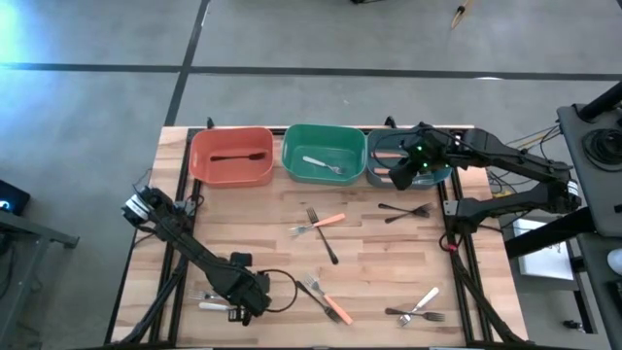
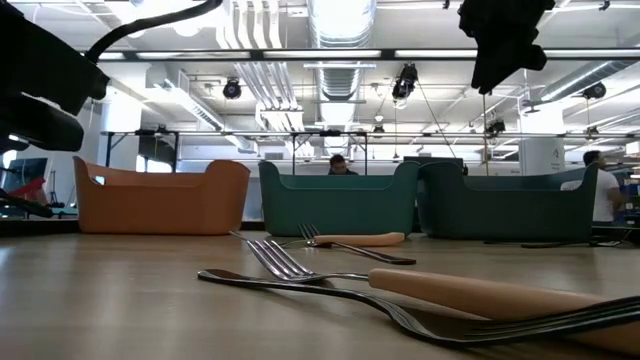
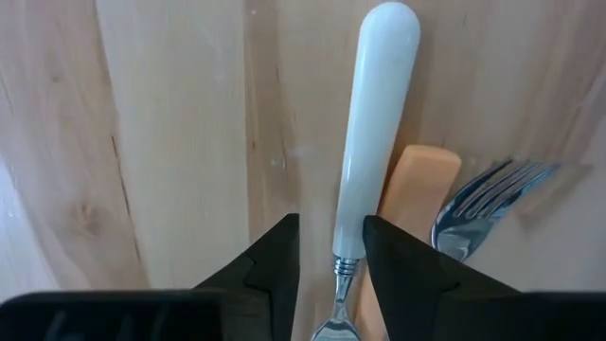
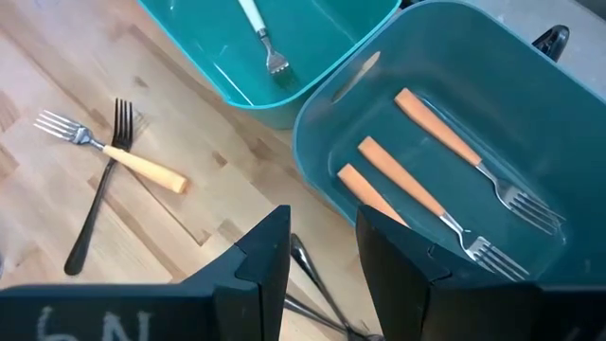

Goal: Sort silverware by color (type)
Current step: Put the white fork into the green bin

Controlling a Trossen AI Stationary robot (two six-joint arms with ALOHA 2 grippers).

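Note:
My left gripper (image 1: pixel 238 307) (image 3: pixel 331 256) is low over the table's near left part and partly open. Its fingers stand on either side of a white-handled fork (image 3: pixel 379 123), at the neck where handle meets metal. I cannot tell if they touch it. An orange handle (image 3: pixel 421 180) and another fork's tines (image 3: pixel 488 194) lie beside it. My right gripper (image 1: pixel 400 180) (image 4: pixel 322 242) is partly open above the near rim of the teal bin (image 4: pixel 312 152), where three orange-handled forks (image 4: pixel 407 185) lie. The green bin (image 1: pixel 292 146) holds a white fork (image 1: pixel 324 165). The red-orange bin (image 1: pixel 199 146) holds a black fork (image 1: pixel 233 156).
Loose forks lie on the wood: a crossed orange and black pair (image 1: pixel 321 226) mid-table, black forks (image 1: pixel 403 211) before the teal bin, an orange-handled one with another (image 1: pixel 328 299) near the front edge, and a white and black pair (image 1: pixel 420 309) at near right. People show in the room behind.

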